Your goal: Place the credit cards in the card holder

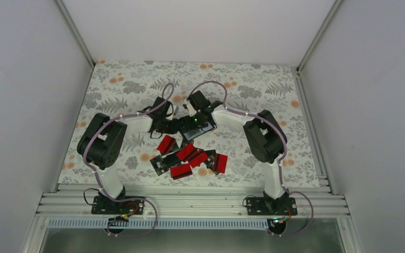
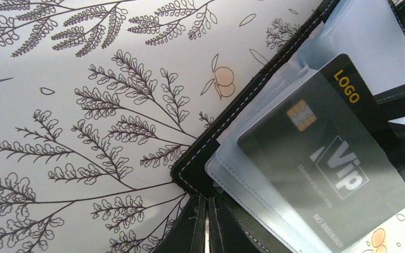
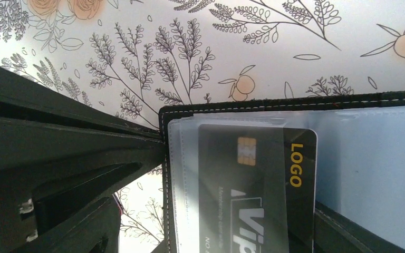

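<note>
Red and black credit cards (image 1: 185, 158) lie heaped on the flowered table (image 1: 121, 89) at lower centre of the top view. Just above the heap, both arms meet over the open card holder (image 1: 200, 132), neither clearly nearer.

From the left wrist, the left claw (image 2: 206, 224) at bottom centre is clamped on the holder's stitched corner. A black card (image 2: 316, 153) sits in a clear sleeve, its long axis running from upper centre to lower right and its LOGO long edge uncovered toward the right border. There the right claw (image 2: 403, 118) has its fingers apart, touching or just beside that edge, with nothing visibly gripped.

From the right wrist, the bare strip lies right of the sleeve and the left claw is at the left. Seating the card likely means a push across its short axis, toward the left claw.
</note>
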{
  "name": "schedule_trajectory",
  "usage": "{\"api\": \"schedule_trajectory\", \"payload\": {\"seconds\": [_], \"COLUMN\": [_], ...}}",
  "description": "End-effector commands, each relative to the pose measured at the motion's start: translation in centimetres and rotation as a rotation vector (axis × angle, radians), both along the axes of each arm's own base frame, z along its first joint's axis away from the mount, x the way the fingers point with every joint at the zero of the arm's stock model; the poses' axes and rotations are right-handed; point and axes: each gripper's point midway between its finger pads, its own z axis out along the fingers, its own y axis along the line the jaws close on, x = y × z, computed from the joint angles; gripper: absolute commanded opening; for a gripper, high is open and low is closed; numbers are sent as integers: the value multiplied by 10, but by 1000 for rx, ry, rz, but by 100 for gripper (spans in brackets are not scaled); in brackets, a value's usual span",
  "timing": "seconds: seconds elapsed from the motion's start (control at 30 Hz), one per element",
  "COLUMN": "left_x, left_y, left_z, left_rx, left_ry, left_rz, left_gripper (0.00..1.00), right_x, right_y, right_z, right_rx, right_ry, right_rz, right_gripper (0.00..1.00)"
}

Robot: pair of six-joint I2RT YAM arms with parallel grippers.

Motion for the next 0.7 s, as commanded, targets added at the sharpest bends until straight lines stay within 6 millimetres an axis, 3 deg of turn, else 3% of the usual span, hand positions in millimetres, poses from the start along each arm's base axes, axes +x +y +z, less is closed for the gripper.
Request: {"api": "schedule_trajectory", "payload": {"seconds": [0.0,0.43,0.67], "left_x": [-32,-33,-34], "left_y": [11,5,-1], "left_z": [-26,-22,-23], "left_rx": [60,25,-11], "left_ry": [119,114,119], "left_rz": [-7,-21,-31], "left_gripper": [4,4,4], "right_x": [-6,-30,-39], "right_y": [13,23,37], "right_z": [26,-3,-3], "right_rx": [58,42,66], "right_ry": [-30,28,37], "right_rz": [55,91,114], "right_gripper": [83,83,84]}}
